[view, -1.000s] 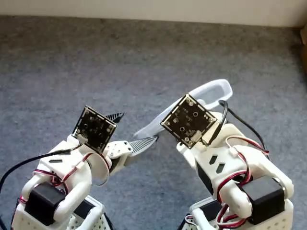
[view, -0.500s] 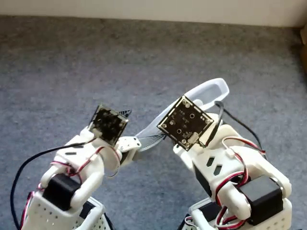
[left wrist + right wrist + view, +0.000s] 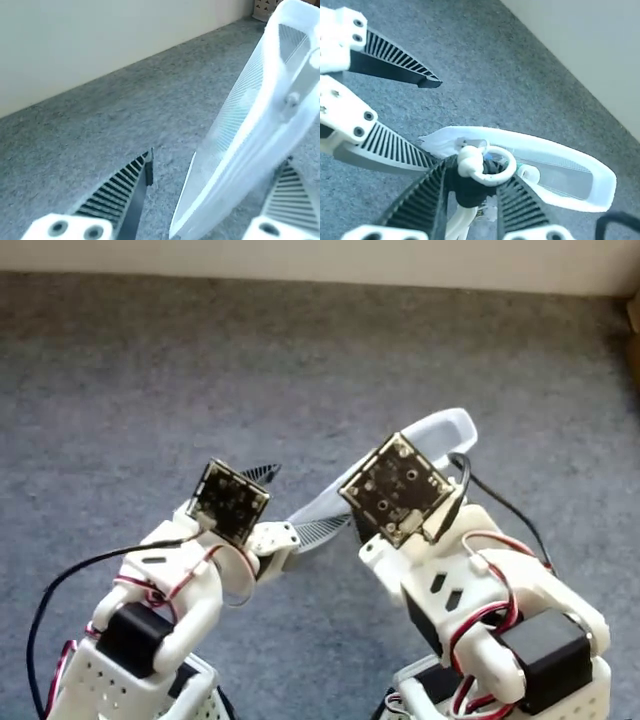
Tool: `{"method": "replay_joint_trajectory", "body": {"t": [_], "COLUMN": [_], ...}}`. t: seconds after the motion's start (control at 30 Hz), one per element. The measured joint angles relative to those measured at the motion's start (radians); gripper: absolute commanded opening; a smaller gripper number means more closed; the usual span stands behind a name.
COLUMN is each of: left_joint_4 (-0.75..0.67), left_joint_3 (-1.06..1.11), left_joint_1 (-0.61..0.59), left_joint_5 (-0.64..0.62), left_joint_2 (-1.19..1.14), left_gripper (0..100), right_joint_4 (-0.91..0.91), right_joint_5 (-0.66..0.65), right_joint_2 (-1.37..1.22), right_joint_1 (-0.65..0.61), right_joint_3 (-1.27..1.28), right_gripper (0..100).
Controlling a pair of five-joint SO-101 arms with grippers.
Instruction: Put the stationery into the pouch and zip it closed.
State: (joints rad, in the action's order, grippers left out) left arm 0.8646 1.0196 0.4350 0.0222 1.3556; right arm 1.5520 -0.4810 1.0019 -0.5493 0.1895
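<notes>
Left claw (image 3: pixel 217 162) swung to pouch (image 3: pixel 250 105), wide astride corner, wrist view reveals right claw (image 3: pixel 475 175) pinching zip pull (image 3: pixel 471 161)

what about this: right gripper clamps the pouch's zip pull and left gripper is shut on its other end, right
No: the left gripper is open, straddling the pouch end, as the left wrist view shows. The right gripper does clamp the zip pull.

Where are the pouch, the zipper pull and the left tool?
pouch (image 3: pixel 570 172): right wrist view, on its see-through side panel.
zipper pull (image 3: pixel 470 161): right wrist view, on its round white knob.
left tool (image 3: pixel 311 497): high view, midway between its two fingertips.
</notes>
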Motion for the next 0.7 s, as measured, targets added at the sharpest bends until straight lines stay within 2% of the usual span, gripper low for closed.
{"method": "replay_joint_trajectory", "body": {"t": [0.17,0.6,0.7], "left_joint_4": [-0.103,-0.215,-0.221], "left_joint_3": [0.080,0.083,0.083], "left_joint_1": [0.011,0.014,0.064], "left_joint_5": [0.000,0.000,0.000], "left_joint_2": [-0.002,-0.002,-0.002], "left_gripper": [35,31,31], "right_joint_4": [0.009,0.052,0.052], "right_joint_5": [0.060,0.069,0.071], "right_joint_2": [0.006,-0.003,-0.002], "right_joint_1": [0.000,-0.078,-0.080], "right_joint_3": [0.000,0.000,0.000], "right_gripper": [0.5,0.5,0.5]}}
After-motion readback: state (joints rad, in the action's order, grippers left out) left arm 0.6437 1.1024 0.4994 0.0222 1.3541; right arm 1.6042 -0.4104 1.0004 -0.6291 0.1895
